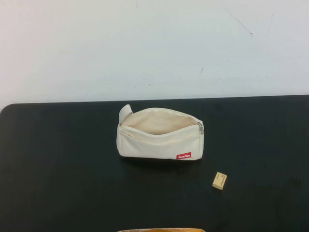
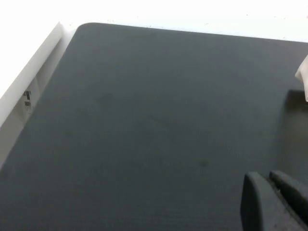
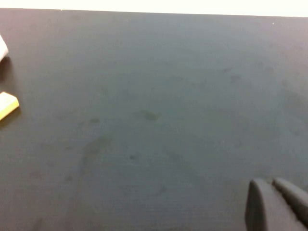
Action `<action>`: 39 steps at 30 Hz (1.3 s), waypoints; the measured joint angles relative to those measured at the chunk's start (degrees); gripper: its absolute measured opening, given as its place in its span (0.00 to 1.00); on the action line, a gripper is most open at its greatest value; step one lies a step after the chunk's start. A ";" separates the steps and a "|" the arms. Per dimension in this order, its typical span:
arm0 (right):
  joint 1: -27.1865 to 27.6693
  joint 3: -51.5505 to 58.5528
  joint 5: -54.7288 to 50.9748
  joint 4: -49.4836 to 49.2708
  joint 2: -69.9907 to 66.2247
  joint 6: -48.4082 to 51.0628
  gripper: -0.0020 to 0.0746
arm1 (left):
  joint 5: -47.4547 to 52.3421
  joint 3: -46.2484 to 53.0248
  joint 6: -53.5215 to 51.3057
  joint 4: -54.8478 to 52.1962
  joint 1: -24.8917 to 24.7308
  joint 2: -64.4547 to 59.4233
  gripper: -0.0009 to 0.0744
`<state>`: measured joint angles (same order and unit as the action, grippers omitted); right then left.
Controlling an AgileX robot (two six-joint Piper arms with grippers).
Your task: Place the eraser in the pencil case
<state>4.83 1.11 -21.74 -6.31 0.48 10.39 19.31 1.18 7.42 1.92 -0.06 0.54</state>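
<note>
The cream-white pencil case lies in the middle of the black table, its zip open and its mouth gaping upward; the red label faces me. The small tan eraser lies on the table in front of and to the right of the case, apart from it. The eraser's edge shows in the right wrist view. A corner of the case shows in the left wrist view. My left gripper is shut and empty, hovering over bare table left of the case. My right gripper is shut and empty, off to the eraser's right. Neither arm shows in the high view.
The black table meets a white wall at the back. Its rounded far left corner and a white side ledge show in the left wrist view. A tan object's edge peeks in at the front.
</note>
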 joint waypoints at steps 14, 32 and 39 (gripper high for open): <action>0.00 0.00 0.00 0.00 0.00 0.00 0.03 | 0.00 0.00 0.00 0.00 0.00 0.00 0.01; 0.00 0.10 0.74 0.00 0.00 0.21 0.03 | 0.00 0.00 0.00 0.00 0.00 0.00 0.01; 0.00 0.10 0.82 0.00 0.00 0.21 0.03 | 0.00 0.00 0.00 0.00 0.00 0.00 0.01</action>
<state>4.83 1.22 -20.92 -6.31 0.48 10.59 19.31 1.18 7.42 1.92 -0.06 0.54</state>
